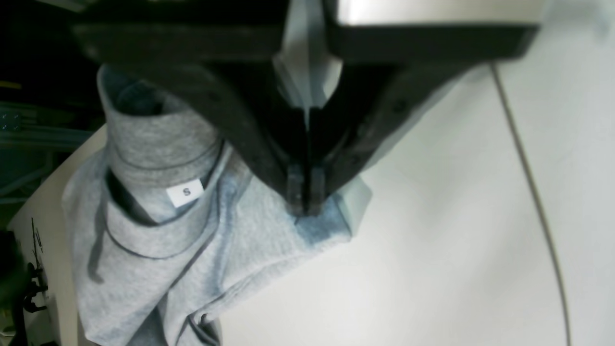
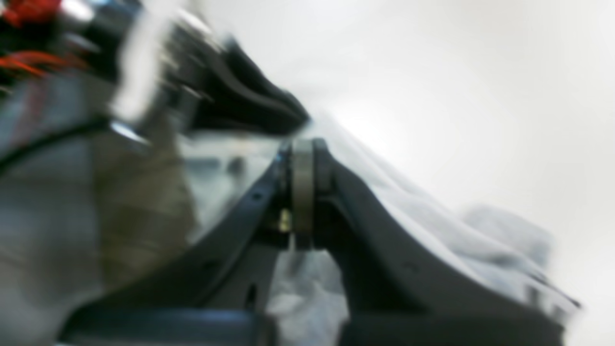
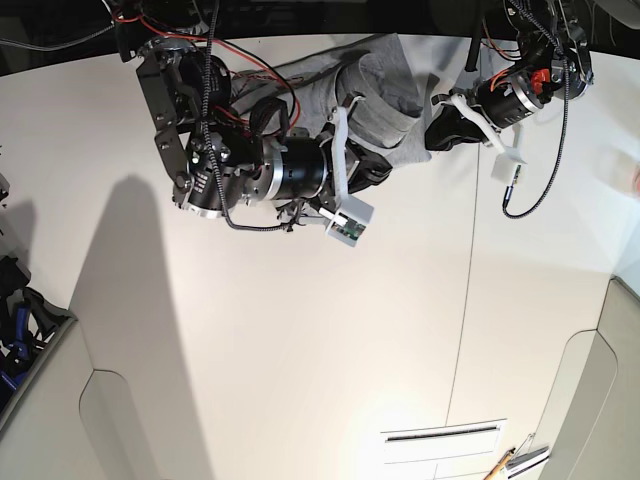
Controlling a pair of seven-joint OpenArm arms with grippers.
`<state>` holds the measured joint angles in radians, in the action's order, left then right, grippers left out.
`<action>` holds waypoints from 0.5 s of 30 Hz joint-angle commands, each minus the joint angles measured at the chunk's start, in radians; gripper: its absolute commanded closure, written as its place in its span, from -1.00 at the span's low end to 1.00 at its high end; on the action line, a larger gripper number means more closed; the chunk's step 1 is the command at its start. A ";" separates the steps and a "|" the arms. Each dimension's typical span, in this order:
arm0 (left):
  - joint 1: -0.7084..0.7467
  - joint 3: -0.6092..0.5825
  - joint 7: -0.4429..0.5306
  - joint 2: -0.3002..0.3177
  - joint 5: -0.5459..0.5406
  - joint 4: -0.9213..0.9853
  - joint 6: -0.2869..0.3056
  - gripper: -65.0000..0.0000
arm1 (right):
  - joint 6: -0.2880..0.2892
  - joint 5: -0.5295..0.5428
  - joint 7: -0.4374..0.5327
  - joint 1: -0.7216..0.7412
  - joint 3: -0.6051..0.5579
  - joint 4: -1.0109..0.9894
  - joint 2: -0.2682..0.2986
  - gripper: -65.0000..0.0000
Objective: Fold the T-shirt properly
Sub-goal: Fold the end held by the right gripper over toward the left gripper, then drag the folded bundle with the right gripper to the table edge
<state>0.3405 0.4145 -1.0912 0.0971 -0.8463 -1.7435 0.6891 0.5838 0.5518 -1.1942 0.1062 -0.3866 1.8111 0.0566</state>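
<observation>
The heather-grey T-shirt (image 3: 378, 92) lies bunched at the far edge of the white table (image 3: 300, 350), between my two arms. In the left wrist view the T-shirt (image 1: 158, 250) shows its ribbed neck and a white "S" label (image 1: 186, 192); no lettering shows. My left gripper (image 1: 304, 209) is shut on a fold of the cloth and holds it above the table. It is at the shirt's right side in the base view (image 3: 434, 134). The right wrist view is blurred. My right gripper (image 2: 302, 144) has its jaws together at the T-shirt's (image 2: 480, 240) edge. It is at the shirt's near side in the base view (image 3: 372, 172).
A thin seam line (image 3: 466, 300) runs down the table; it also shows in the left wrist view (image 1: 528, 168). A slotted plate (image 3: 444, 436) and a pen (image 3: 500, 464) lie at the near right edge. Dark clutter (image 3: 20, 320) sits off the left edge.
</observation>
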 commanded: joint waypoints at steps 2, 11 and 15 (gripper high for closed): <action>-0.003 0.003 0.018 0.006 -0.024 -0.015 0.006 1.00 | 0.010 -0.002 0.016 0.024 -0.002 0.016 0.022 1.00; -0.003 0.003 0.034 0.005 -0.024 -0.015 0.006 1.00 | 0.026 -0.011 0.028 0.024 -0.181 -0.014 0.176 1.00; -0.006 0.003 0.034 0.006 -0.023 -0.015 0.006 1.00 | 0.026 -0.048 0.084 0.024 -0.238 -0.093 0.178 1.00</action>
<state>0.3401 0.4145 -1.0756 0.0967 -0.8467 -1.7435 0.6891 0.6067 0.4957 -1.1221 0.1139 -0.6285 1.7027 0.2352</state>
